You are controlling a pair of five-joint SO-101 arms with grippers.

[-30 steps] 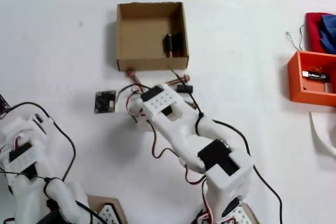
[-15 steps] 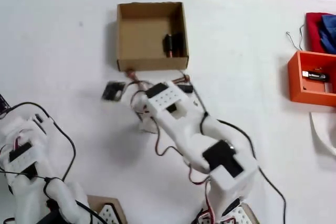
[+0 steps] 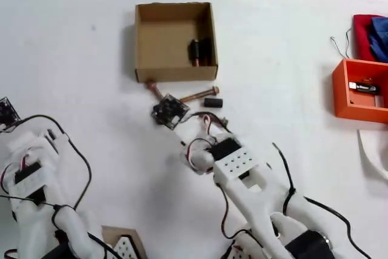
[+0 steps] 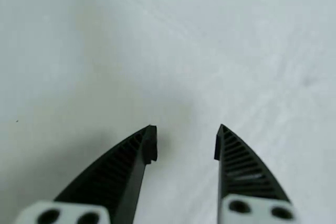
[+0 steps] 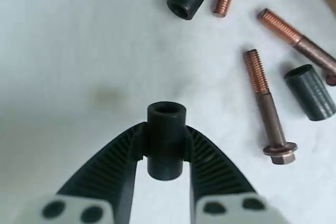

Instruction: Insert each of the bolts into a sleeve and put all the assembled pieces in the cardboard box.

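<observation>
Near the middle of the table [image 3: 91, 59], the right gripper [image 5: 165, 132] pinches a black sleeve [image 5: 166, 145]. Keep it tight and point its hole at a bolt [image 5: 266, 103]. The left gripper [image 4: 184, 142] hangs half open.

The left gripper [image 4: 184, 142], jaws parted, hangs over the white table [image 4: 157, 40].

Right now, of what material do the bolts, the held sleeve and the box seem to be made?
Bolts: metal, copper-coloured, with a dull sheen on threads and flanged head.
Held sleeve: black and matte; plastic, rubber or blackened metal, I cannot tell.
Box: brown cardboard, plain and unglossed.
</observation>
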